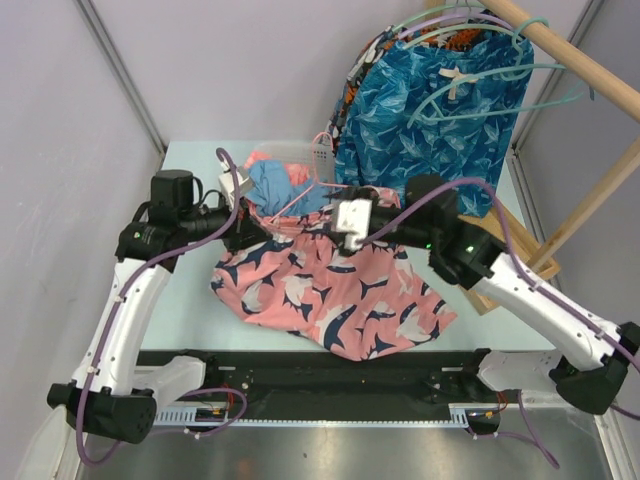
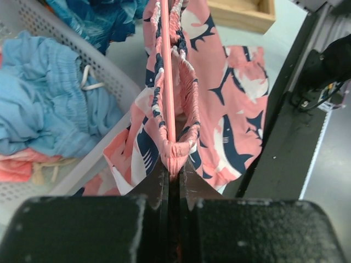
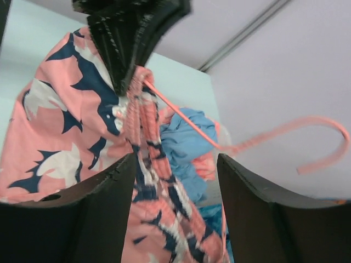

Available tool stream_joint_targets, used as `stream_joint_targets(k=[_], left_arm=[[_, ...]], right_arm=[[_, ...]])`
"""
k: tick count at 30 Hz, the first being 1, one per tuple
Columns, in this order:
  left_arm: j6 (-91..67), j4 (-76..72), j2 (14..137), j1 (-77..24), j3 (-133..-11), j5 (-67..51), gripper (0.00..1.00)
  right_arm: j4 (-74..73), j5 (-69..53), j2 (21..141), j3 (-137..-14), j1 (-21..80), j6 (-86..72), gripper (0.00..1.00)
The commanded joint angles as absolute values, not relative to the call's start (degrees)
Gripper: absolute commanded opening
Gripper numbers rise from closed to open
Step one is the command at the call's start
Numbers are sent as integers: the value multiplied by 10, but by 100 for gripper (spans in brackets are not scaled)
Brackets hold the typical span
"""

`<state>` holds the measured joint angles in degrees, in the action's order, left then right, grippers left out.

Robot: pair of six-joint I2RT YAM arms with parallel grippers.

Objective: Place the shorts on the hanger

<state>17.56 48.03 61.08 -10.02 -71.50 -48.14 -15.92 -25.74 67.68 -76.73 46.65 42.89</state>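
The coral-pink shorts (image 1: pixel 330 290) with navy and white fish print hang by the waistband over the table, held up by my left gripper. My left gripper (image 1: pixel 262 228) is shut on the end of the gathered waistband (image 2: pixel 174 156) together with the thin pink hanger (image 2: pixel 164 66), whose bar runs along inside the waistband. My right gripper (image 1: pixel 328 224) is open, and its fingers (image 3: pixel 104 211) are empty. The hanger's hook (image 3: pixel 323 137) sticks out free to the right in the right wrist view. The hanger also shows in the top view (image 1: pixel 296 203).
A grey mesh basket (image 2: pixel 118 82) behind the grippers holds a plain light-blue garment (image 2: pixel 49 98). Blue leaf-print shorts (image 1: pixel 440 110) hang on teal hangers from a wooden rail (image 1: pixel 580 60) at the back right. A wooden stand (image 1: pixel 520 270) is on the right.
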Motion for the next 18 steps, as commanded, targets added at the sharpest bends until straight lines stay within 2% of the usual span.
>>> stream_joint_targets(k=[1,5,11,15,18], left_arm=[[95,405,598,-118,-728,-513,0],[78,396,592,-124,-726,-516,0],[55,367,577,-126,-713,-499,0],[50,350,597,-136,-734,-492,0],[54,348,611,-148,-751,-490,0]], right_arm=[[-116,-77,719,-775,567,582,63],[-69,-33,751,-774,605,643,57],[-42,-24,767,-775,599,629,59],[-61,-82,759,-775,588,646,61],[-76,-82,761,-775,588,664,61]])
